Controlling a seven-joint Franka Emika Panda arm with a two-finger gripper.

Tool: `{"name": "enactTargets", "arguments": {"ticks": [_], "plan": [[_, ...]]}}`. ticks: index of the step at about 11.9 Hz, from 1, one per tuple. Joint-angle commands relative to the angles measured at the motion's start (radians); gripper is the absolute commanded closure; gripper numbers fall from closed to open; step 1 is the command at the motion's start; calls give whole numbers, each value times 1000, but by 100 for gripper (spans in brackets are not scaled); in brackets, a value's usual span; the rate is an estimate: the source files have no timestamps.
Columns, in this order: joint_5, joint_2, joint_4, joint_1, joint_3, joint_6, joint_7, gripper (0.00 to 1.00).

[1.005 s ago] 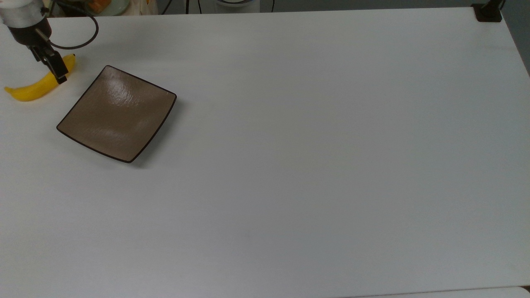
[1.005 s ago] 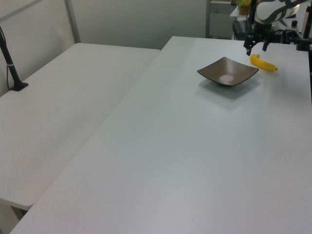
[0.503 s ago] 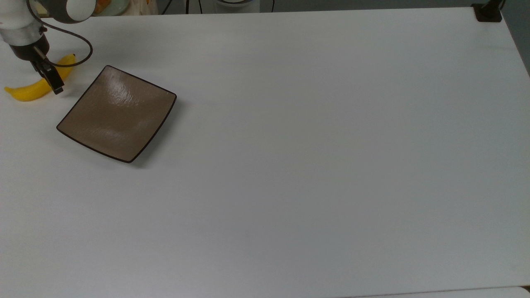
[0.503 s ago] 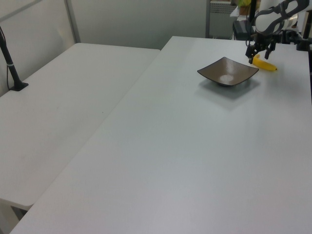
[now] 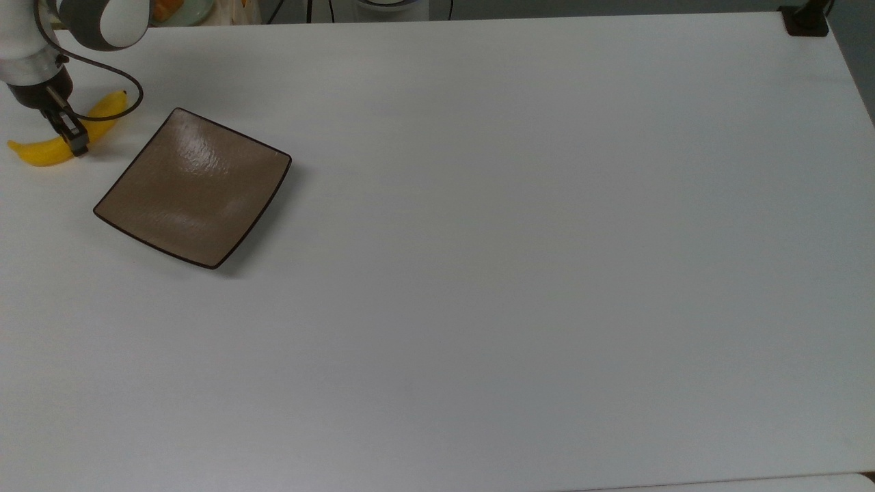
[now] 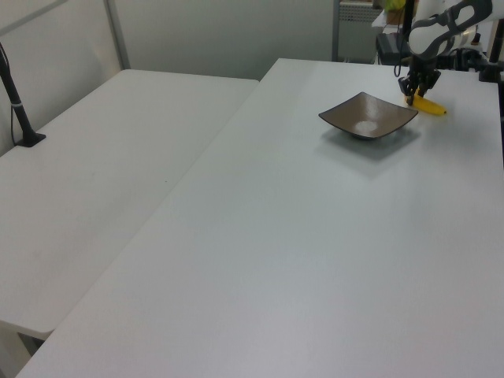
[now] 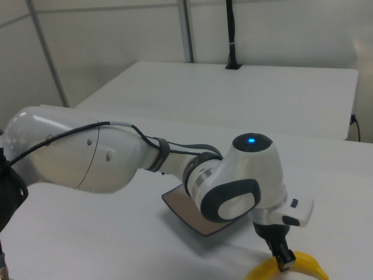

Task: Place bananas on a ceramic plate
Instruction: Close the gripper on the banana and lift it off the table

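We list, going left to right across the top view. Item one: the bananas [image 5: 51,149] [image 6: 428,105] [image 7: 291,267], a single yellow fruit lying on the white table [image 5: 478,273] near its far-left corner, close to the top view's left edge. Item two: the gripper [image 5: 74,140] [image 6: 413,94] [image 7: 284,261], lowered onto the fruit's middle; we cannot tell whether its fingers have closed on it. Item three: the ceramic plate [image 5: 195,188] [image 6: 367,117] [image 7: 186,214], square and brown, just beside the banana towards the top view's right, apart from it, with nothing on it.
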Motion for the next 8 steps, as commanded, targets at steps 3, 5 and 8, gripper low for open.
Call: {"name": "enactTargets", "arguments": {"ticks": [3,5,8], "plan": [[8,-11,29,-15,14,-2,6,77],[38,-25,52,-16,26,-9,9,76],[68,-77,55,-15,54,-88,6,76]]}}
